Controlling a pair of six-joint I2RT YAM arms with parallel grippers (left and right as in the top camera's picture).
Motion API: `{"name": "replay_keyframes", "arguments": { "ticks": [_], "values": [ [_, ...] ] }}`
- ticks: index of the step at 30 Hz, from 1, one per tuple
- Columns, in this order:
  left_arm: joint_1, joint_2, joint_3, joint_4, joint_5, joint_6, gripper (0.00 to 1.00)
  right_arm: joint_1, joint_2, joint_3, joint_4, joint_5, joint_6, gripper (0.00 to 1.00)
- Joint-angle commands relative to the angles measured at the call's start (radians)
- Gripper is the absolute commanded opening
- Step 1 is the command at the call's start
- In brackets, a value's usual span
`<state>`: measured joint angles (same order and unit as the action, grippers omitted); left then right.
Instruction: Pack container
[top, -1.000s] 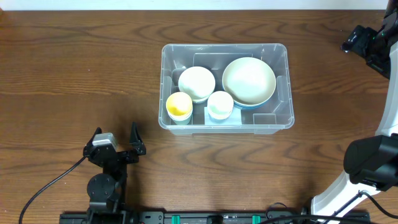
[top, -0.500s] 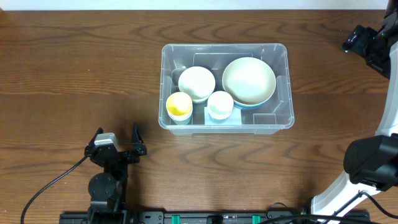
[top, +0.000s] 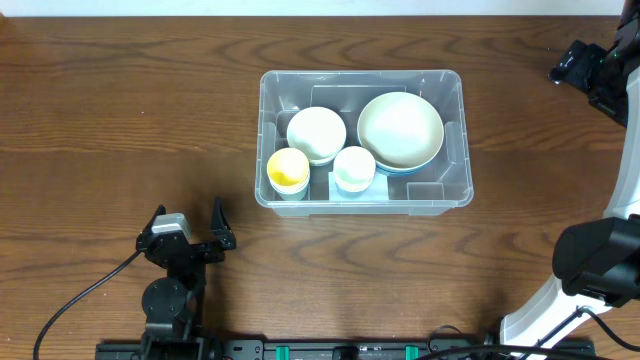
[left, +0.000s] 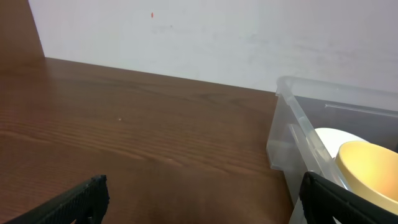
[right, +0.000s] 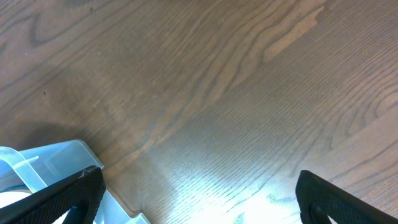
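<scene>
Container (top: 362, 205): clear rectangular bin, mid-tabletop, flat on its base, open side up. Long axis runs left to right across the robot's front.

Inside the container:
- large pale bowl (top: 400, 130) at its right end
- white bowl (top: 316, 133) left of that, toward the far wall
- yellow cup (top: 288, 170) in the near-left corner
- small white cup (top: 353, 168) just beside it on the right, against the near wall

Nothing to pack shows outside the container in the overhead view.

Left hand (top: 187, 222): near side of the container and off beyond its left end, well above the tabletop (top: 120, 120). Fingers spread fully, nothing between them. Its wrist view looks along the wood at the container's left end wall, with the yellow cup showing through.

Right hand (right: 198, 186): off the container's far-right corner. Fingers spread wide, holding nothing. Its wrist view catches only that corner at lower left.

Judgement: the container lies forward and right of the left hand, and that hand looks somewhat nearer. The hands stand off opposite corners, so the short end walls are what each would meet first. The packing looks largely done.
</scene>
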<state>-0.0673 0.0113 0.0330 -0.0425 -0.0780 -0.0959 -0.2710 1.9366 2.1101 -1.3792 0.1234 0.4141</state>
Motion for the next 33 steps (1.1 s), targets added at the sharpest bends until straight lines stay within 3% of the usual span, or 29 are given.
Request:
{"name": "replay_keyframes", "arguments": {
  "ticks": [1, 16, 21, 27, 33],
  "values": [
    [0.003, 0.002, -0.029, -0.024, 0.000, 0.021, 0.98, -0.003, 0.005, 0.001, -0.001, 0.003, 0.016, 0.99],
    [0.003, 0.002, -0.029, -0.024, 0.000, 0.021, 0.98, 0.077, -0.067, -0.019, -0.079, 0.009, -0.030, 0.99],
    [0.003, 0.002, -0.029, -0.024, 0.000, 0.021, 0.98, 0.181, -0.232, -0.219, 0.175, 0.055, -0.080, 0.99],
    [0.003, 0.002, -0.029, -0.024, 0.000, 0.021, 0.98, 0.254, -0.500, -0.622, 0.599, 0.039, -0.116, 0.99],
    [0.003, 0.002, -0.029, -0.024, 0.000, 0.020, 0.98, 0.260, -0.762, -0.976, 0.883, -0.007, -0.115, 0.99]
  ]
}}
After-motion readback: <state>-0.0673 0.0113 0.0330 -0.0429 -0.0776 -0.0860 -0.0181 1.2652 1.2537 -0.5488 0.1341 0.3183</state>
